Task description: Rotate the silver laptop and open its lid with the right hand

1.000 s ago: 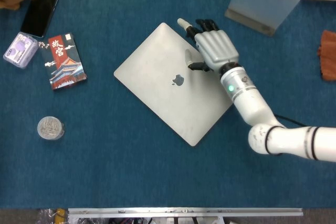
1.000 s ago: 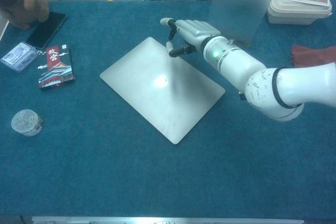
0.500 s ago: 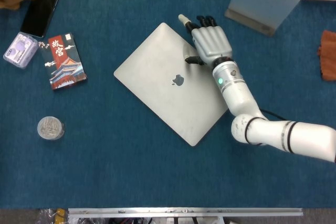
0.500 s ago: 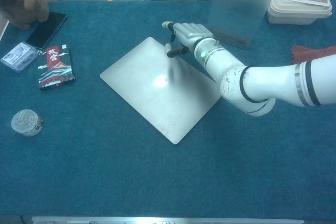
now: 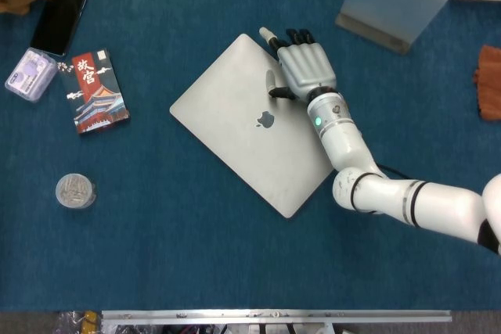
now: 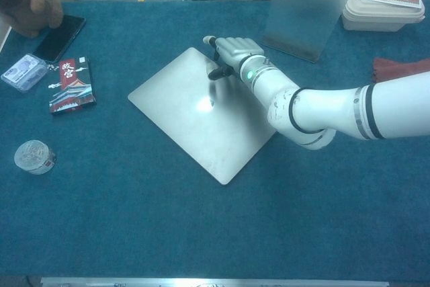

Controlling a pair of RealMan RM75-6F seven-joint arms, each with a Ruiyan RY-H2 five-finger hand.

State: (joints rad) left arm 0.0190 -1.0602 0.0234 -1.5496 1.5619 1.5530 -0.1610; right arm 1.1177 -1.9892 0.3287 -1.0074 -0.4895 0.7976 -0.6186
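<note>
Your right hand (image 5: 304,70) lies flat, fingers spread and gripping nothing, on the far corner of the silver laptop (image 5: 254,132), which sits skewed mid-table with its lid closed. Squaring it up and opening the lid both look undone; your left hand is out of sight.

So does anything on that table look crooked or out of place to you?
The silver laptop lies closed and skewed, its corners pointing at the table edges rather than its sides. The right hand rests on its far corner. Nothing looks spilled or broken.
</note>
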